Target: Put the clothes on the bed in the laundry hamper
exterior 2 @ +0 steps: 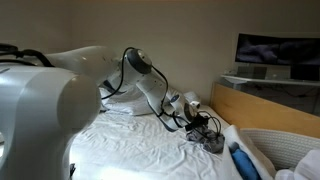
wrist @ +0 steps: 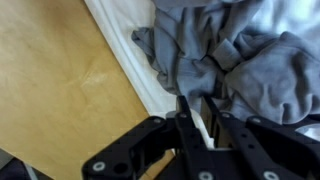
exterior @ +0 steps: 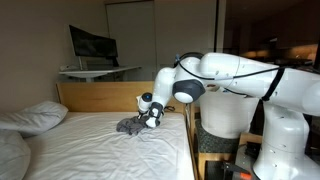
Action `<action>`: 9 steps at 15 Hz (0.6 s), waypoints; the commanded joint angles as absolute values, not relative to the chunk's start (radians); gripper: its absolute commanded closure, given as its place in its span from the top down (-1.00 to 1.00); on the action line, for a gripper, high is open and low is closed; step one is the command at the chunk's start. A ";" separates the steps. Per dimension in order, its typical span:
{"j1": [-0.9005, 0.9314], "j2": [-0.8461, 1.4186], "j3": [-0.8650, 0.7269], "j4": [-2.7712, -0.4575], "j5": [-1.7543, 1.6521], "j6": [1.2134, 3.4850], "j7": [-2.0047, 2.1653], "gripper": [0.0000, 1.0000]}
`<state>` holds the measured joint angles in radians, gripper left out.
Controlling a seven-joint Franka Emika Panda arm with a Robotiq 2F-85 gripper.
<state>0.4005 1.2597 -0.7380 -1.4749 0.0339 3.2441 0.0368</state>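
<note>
At bed (exterior: 90, 135) edge, claw (wrist: 203, 106) tips close together on grey garment (wrist: 235, 60); cannot tell if pinching.

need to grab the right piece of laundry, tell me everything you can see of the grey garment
The grey garment looks like soft knit fabric, crumpled into a heap with deep folds, so its type cannot be told. It lies on the white sheet, right beside the wood side board and toward the headboard end in an exterior view. The gripper is at its near edge, fingers close together; whether they pinch the cloth cannot be told.
</note>
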 commanded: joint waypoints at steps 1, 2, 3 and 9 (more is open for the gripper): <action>0.236 1.211 -0.514 -1.419 -0.107 3.196 -0.095 0.03; 0.178 1.206 -0.443 -1.403 -0.148 3.180 -0.132 0.14; 0.119 1.230 -0.379 -1.353 -0.183 3.150 -0.165 0.28; -0.029 1.318 -0.241 -1.217 -0.243 3.074 -0.219 1.00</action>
